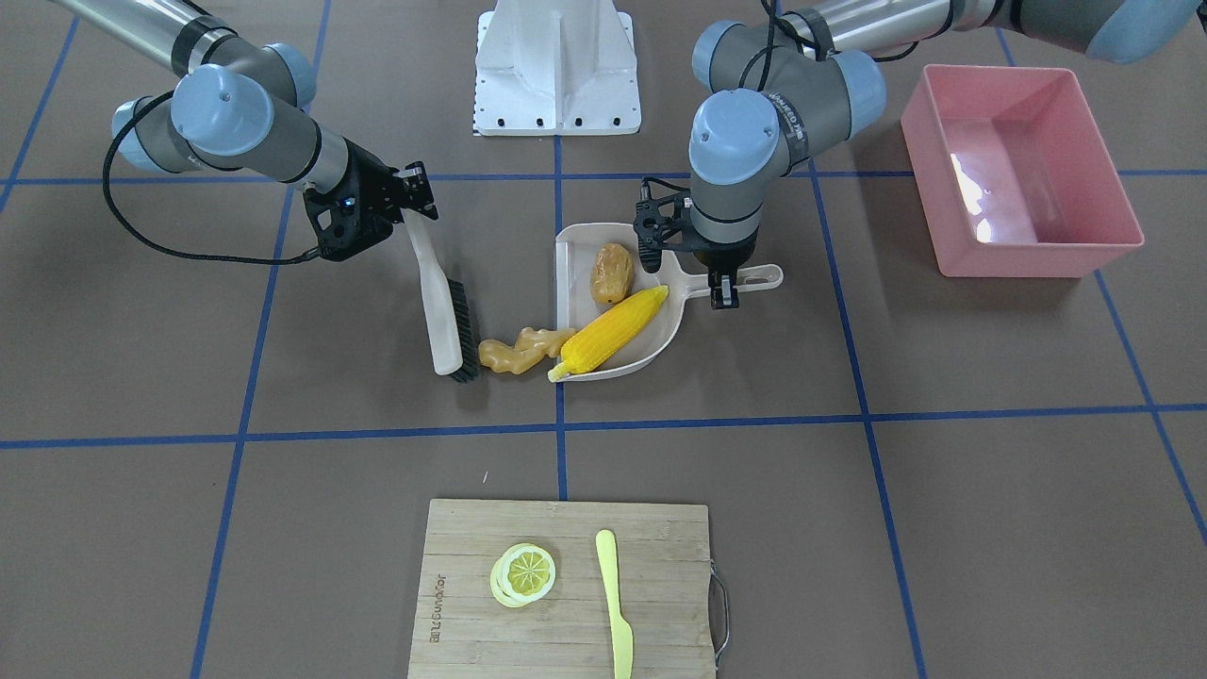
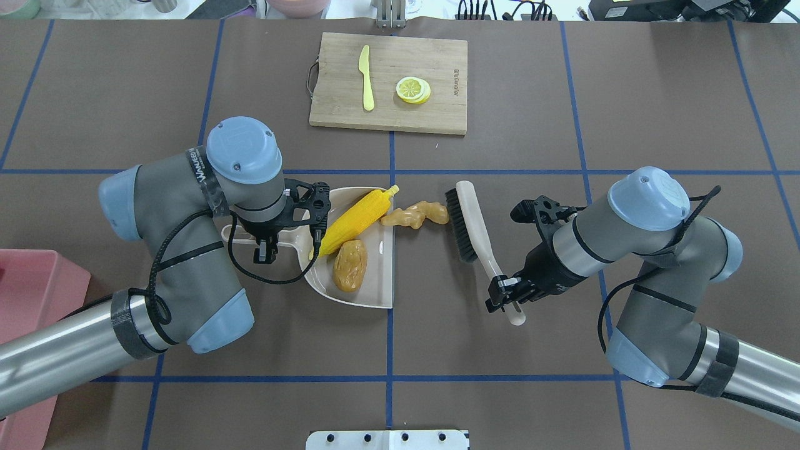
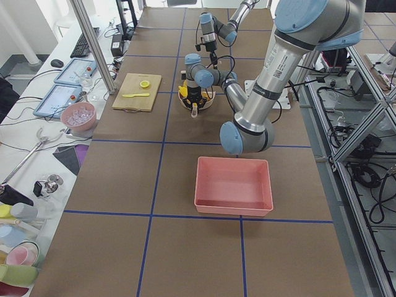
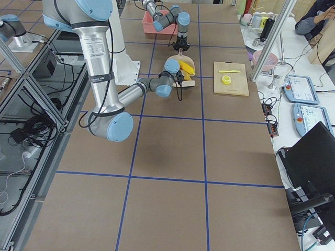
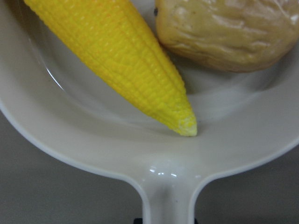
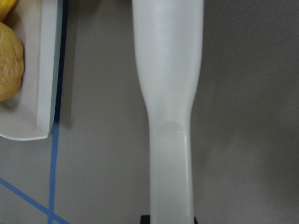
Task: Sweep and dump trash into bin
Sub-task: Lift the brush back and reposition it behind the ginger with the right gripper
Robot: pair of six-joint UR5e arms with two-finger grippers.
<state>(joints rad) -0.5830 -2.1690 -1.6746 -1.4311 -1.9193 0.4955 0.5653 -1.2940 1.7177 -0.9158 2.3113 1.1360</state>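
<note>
The beige dustpan (image 1: pixel 573 253) lies at the table's middle, and my left gripper (image 1: pixel 722 286) is shut on its handle. The yellow corn cob (image 1: pixel 613 330) and the brown potato (image 1: pixel 612 273) lie inside the pan; both fill the left wrist view, the corn (image 5: pixel 117 60) and the potato (image 5: pixel 224 32). The tan ginger root (image 1: pixel 519 349) lies on the table at the pan's open lip. My right gripper (image 1: pixel 415 203) is shut on the handle of a white brush (image 1: pixel 443 311), whose bristles touch the ginger's far end. The pink bin (image 1: pixel 1018 255) stands empty, apart, on my left side.
A wooden cutting board (image 1: pixel 471 613) with a lemon slice (image 1: pixel 523 573) and a pale yellow knife (image 1: pixel 615 604) lies across the table from me. The white robot base (image 1: pixel 556 66) stands behind the dustpan. Blue tape lines cross the brown table.
</note>
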